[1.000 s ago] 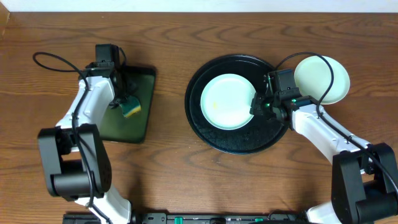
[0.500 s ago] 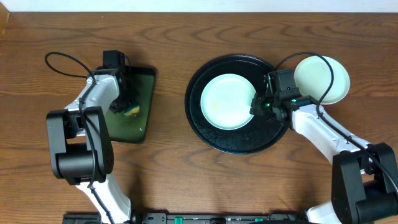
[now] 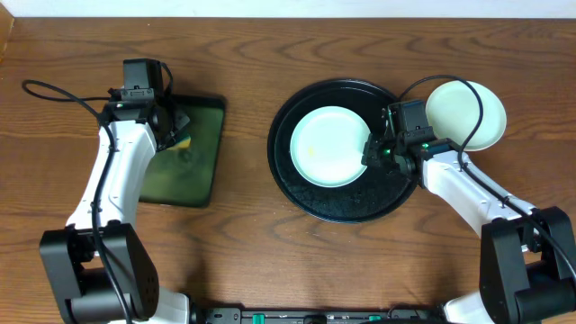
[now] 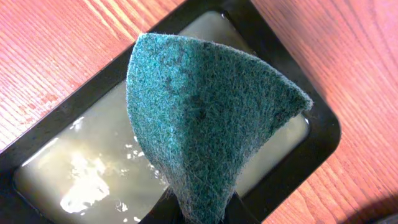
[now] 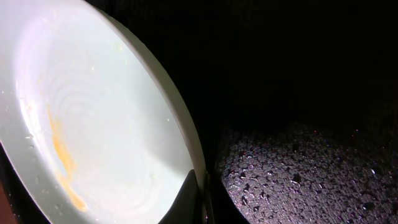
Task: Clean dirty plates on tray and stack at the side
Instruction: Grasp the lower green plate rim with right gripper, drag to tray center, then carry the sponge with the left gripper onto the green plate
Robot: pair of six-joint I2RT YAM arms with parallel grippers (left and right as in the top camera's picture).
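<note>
A pale plate [image 3: 328, 146] with a yellowish smear lies on the round black tray [image 3: 337, 207]. My right gripper [image 3: 371, 151] is shut on its right rim. In the right wrist view the fingers pinch that rim [image 5: 202, 202], the smeared plate [image 5: 93, 124] is tilted up at the left, and the wet tray floor [image 5: 298, 168] lies at the right. Another pale plate [image 3: 468, 115] rests on the table just right of the tray. My left gripper [image 3: 177, 133] is shut on a green scouring sponge [image 4: 205, 118] and holds it above the small rectangular tray.
The small rectangular black tray [image 3: 193, 171] sits at the left and holds murky liquid [image 4: 62, 162]. Both arms' cables loop over the table behind them. Bare wooden table lies between the two trays.
My left gripper closed on the sponge in the rectangular tray and lifted it up and toward the tray's back corner. The right gripper and its plate have not moved.
</note>
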